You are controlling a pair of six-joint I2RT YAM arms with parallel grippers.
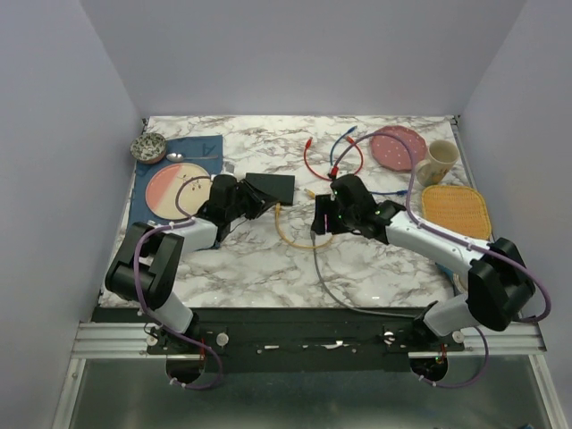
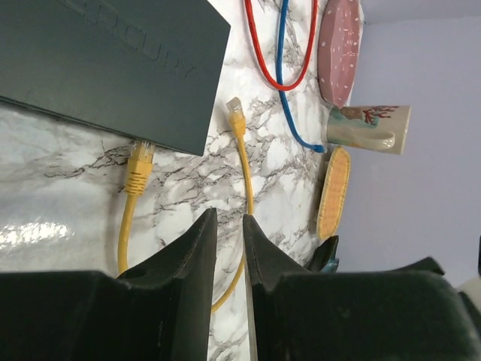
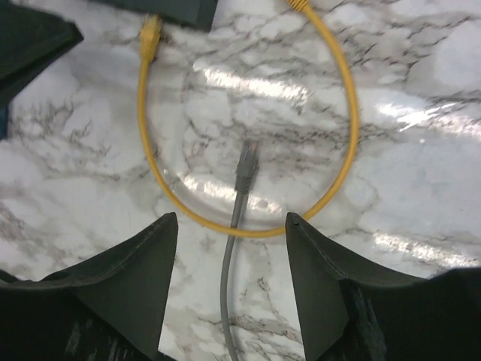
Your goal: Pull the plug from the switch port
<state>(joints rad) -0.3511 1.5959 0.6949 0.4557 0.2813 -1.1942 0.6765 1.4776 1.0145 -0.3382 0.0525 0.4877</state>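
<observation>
The black switch (image 1: pixel 271 186) (image 2: pixel 113 60) lies flat at mid table. One yellow plug (image 2: pixel 140 159) (image 3: pixel 150 34) sits against the switch's near edge and looks seated in a port; its cable loops to a second yellow plug (image 2: pixel 236 114) lying loose beside the switch. A grey plug (image 3: pixel 246 162) on a grey cable (image 1: pixel 357 299) lies free on the marble inside the yellow loop, apart from the switch. My right gripper (image 3: pixel 231 218) (image 1: pixel 323 217) hovers open just behind the grey plug, holding nothing. My left gripper (image 2: pixel 230 226) (image 1: pixel 253 204) is at the switch's near edge, jaws a narrow slit apart and empty.
Red cable (image 1: pixel 317 163) and blue cable (image 1: pixel 344 147) lie behind the right gripper. A pink plate (image 1: pixel 399 147), a mug (image 1: pixel 438 161) and a yellow woven mat (image 1: pixel 456 210) stand at the right. An orange plate (image 1: pixel 170 192), spoon (image 1: pixel 192 157) and bowl (image 1: pixel 148 147) are at the left.
</observation>
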